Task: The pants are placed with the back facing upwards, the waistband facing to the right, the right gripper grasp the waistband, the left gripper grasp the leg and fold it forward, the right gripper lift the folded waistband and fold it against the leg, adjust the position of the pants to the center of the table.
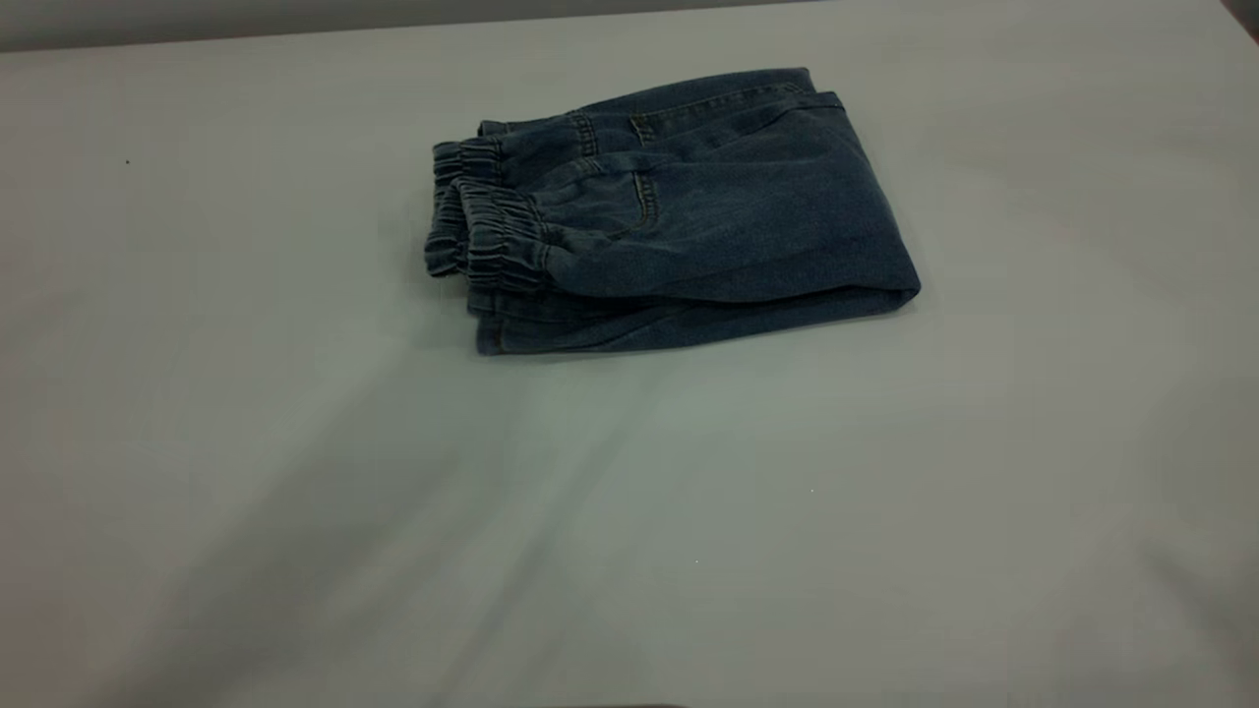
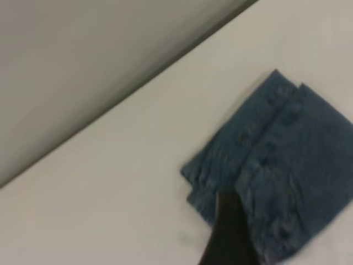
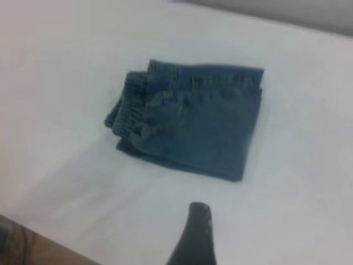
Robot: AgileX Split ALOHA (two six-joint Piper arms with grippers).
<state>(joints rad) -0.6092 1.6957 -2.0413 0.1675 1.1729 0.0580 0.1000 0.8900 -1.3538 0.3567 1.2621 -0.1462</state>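
The blue denim pants (image 1: 708,216) lie folded into a compact bundle on the white table (image 1: 295,492), a little behind its middle. The gathered waistband (image 1: 497,236) lies on top at the bundle's left end, doubled over, with a back pocket beside it. The printed leg is hidden inside the fold. Neither gripper appears in the exterior view. In the left wrist view a black part of my left gripper (image 2: 229,232) hovers over the pants' (image 2: 298,149) waistband end. In the right wrist view my right gripper (image 3: 194,234) sits over bare table, well short of the pants (image 3: 204,127).
The table's far edge (image 1: 295,34) runs along the top of the exterior view with a grey wall behind it. Wide bare tabletop surrounds the bundle on all sides. A brown surface (image 3: 22,248) shows beyond the table edge in the right wrist view.
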